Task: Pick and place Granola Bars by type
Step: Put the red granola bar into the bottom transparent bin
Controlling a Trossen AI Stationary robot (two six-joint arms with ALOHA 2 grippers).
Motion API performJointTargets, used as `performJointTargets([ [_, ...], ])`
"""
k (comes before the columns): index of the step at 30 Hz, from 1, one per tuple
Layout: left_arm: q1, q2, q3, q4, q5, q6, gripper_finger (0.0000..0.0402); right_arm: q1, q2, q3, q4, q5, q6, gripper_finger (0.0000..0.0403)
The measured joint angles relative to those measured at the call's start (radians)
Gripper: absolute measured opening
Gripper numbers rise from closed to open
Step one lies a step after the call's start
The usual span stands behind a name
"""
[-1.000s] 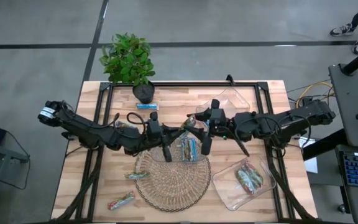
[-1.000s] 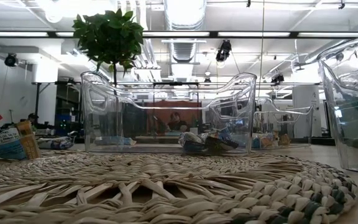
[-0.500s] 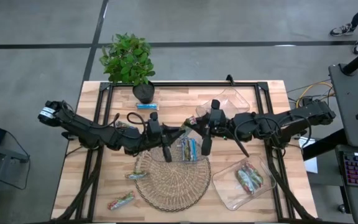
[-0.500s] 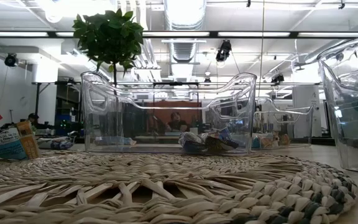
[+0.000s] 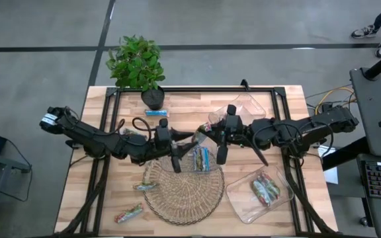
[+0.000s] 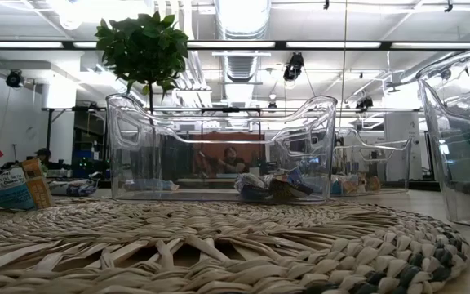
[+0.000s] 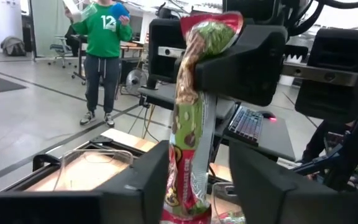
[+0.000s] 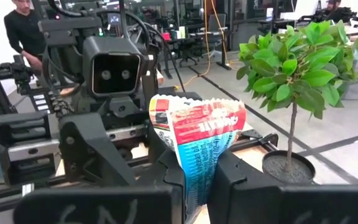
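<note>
High above the table's middle, a granola bar (image 5: 201, 137) in a red-and-green wrapper spans the gap between my two grippers. My right gripper (image 8: 199, 174) is shut on one end. My left gripper (image 7: 197, 183) stands open with the bar's other end (image 7: 185, 186) between its fingers. More granola bars lie in a clear tray (image 5: 201, 158) on the wicker mat (image 5: 184, 195) and in a second tray (image 5: 264, 188) at the near right. Loose bars (image 5: 145, 186) (image 5: 129, 213) (image 5: 156, 113) lie flat on the table. My left gripper: the bar's end stands between its open fingers (image 7: 143, 183); I cannot tell whether either finger touches it. My right gripper pinches the bar's end (image 8: 197, 163) between its two fingers, coming level from the table's right. The bar is lifted clear and sticks out past the fingertips toward the left gripper.
A potted plant (image 5: 136, 63) stands at the far edge, left of centre. A third clear tray (image 5: 247, 109) sits at the far right. The table's dark frame rails (image 5: 197, 89) run along its edges. People stand in the room beyond the table.
Both arms have stayed where they were, above the table's middle. In the high view my left gripper's fingers have spread apart, and my right gripper's fingers have come together on the bar's end. The bar has stayed lifted between them.
</note>
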Motion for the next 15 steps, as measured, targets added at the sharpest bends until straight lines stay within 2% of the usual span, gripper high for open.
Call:
performJointTargets([
  [8, 0.000, 0.000, 0.000, -0.007, 0.000, 0.015, 0.0231, 0.000, 0.000, 0.021, -0.059, -0.001, 0.038, 0.0018],
  [11, 0.000, 0.000, 0.000, -0.007, 0.013, 0.031, 0.0243, 0.000, 0.000, 0.081, -0.223, -0.041, 0.154, 0.0018],
  [15, 0.000, 0.000, 0.000, -0.011, 0.017, 0.037, 0.0245, 0.000, 0.009, 0.192, -0.557, -0.096, 0.336, 0.0017],
])
